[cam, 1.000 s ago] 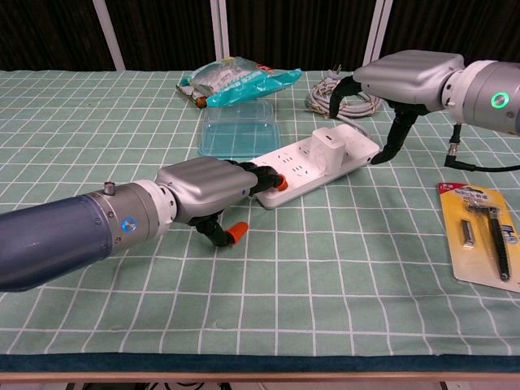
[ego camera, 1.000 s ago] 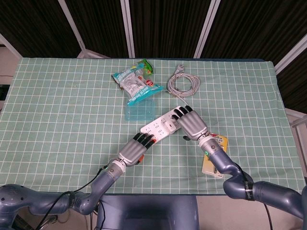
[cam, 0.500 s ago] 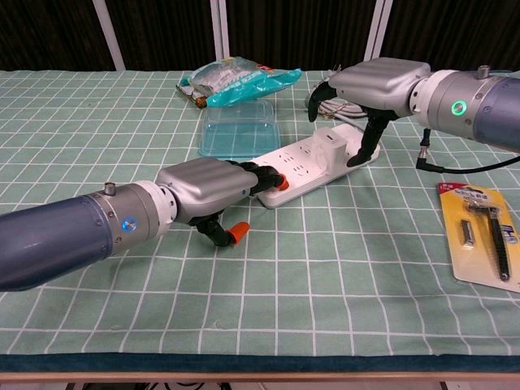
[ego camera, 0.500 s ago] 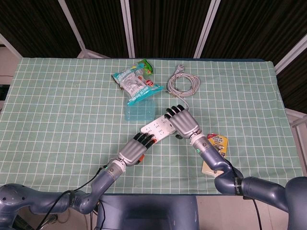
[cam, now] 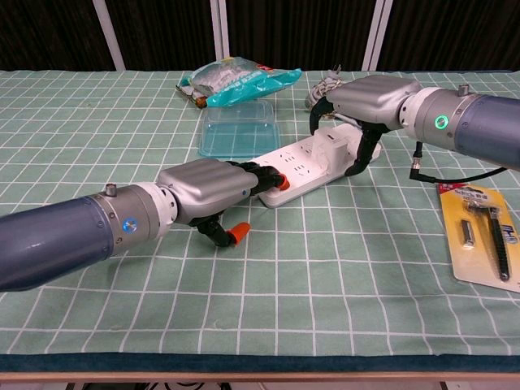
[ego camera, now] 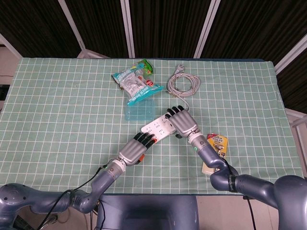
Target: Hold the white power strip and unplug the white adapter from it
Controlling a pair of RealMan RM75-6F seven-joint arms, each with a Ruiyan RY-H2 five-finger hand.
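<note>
Left hand (ego camera: 135,150) rests fingertips on the near end of the white power strip (ego camera: 156,128). Right hand (ego camera: 181,122) covers the strip's far end, adapter hidden. Coiled cable (ego camera: 183,85) and snack bag (ego camera: 135,84) lie beyond.

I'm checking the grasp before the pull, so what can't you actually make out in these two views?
- Adapter: head view, hidden under the right robot hand; chest view, only partly visible, so contact with the fingers is unclear.
- Power strip: near end covered by the left robot hand in both views.
- Tool pack: chest view, print too small.
</note>
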